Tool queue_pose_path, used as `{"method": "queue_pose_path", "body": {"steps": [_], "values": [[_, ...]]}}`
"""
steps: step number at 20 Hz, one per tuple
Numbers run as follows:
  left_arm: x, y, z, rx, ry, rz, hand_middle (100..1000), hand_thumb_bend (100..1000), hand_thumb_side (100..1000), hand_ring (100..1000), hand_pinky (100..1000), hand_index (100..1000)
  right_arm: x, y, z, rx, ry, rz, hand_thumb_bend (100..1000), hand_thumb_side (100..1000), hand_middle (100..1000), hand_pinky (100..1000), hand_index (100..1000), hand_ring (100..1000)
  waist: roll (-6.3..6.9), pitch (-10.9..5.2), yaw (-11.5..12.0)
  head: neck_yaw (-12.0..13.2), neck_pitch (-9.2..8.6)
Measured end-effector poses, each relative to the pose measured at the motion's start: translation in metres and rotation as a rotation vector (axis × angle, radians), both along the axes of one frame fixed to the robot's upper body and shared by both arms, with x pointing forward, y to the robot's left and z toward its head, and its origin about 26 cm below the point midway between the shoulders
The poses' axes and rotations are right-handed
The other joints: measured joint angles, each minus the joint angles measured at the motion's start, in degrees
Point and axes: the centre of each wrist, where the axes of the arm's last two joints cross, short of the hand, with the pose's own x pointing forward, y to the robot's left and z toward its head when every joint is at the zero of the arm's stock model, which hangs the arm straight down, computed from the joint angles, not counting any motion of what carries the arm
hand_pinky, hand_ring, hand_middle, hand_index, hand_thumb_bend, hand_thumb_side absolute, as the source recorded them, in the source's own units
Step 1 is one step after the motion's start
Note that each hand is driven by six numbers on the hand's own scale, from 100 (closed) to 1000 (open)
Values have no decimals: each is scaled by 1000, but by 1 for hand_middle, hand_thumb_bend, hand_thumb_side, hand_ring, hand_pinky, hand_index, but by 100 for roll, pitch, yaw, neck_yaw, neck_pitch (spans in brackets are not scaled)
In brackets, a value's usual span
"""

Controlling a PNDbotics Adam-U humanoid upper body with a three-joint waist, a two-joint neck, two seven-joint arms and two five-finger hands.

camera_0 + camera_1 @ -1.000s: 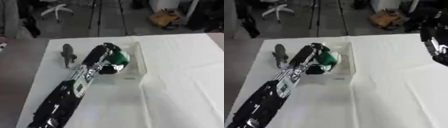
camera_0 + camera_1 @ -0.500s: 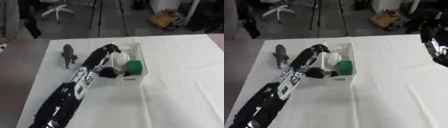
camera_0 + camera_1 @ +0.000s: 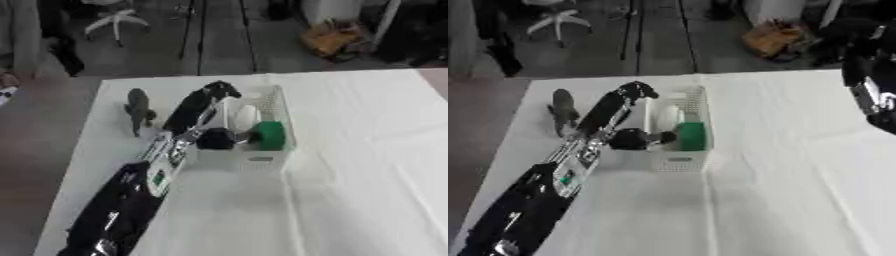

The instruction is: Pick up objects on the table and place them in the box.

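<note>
White cloth is seen covering the table [image 3: 350, 150], on which a white slotted box [image 3: 262, 162] is set left of centre, its long side running away from the camera.

Inside the box, a green block-shaped object [image 3: 269, 135] is found against the near right part of the interior, standing below the rim. A pale, whitish object [image 3: 246, 116] is seen behind it, further into the box; its kind cannot be made out.

The left arm is extended from the lower left corner across the cloth to the box. The left hand [image 3: 215, 138] is held over the box's left wall, near the near end, with dark fingers reaching toward the green object; whether they are touching it cannot be told, and the fingers' spread cannot be told. A further black part of the arm [image 3: 203, 99] is raised beside the box's far left corner.

A grey animal-shaped figure [image 3: 136, 110] is placed upright on the cloth to the left of the box, apart from it and just beside the arm.

The right hand [image 3: 868, 92] is seen only in the right eye view, at the right edge above the table, well apart from the box; black and silver parts are shown, the state of its fingers cannot be told.
</note>
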Motion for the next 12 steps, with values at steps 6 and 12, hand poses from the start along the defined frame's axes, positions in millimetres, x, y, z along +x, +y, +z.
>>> {"method": "queue_pose_path", "body": {"steps": [6, 12], "values": [[-1, 26, 24, -202, 9, 79, 759, 757, 771, 750, 630, 784, 0, 0, -1, -1, 2, -3, 100, 530, 784, 640, 891, 740, -3, 0, 45, -31, -1], [-1, 62, 18, -283, 58, 210, 749, 668, 723, 744, 614, 786, -2, -3, -3, 2, 5, -15, 100, 531, 783, 639, 891, 739, -5, 0, 154, -126, -3]]}}
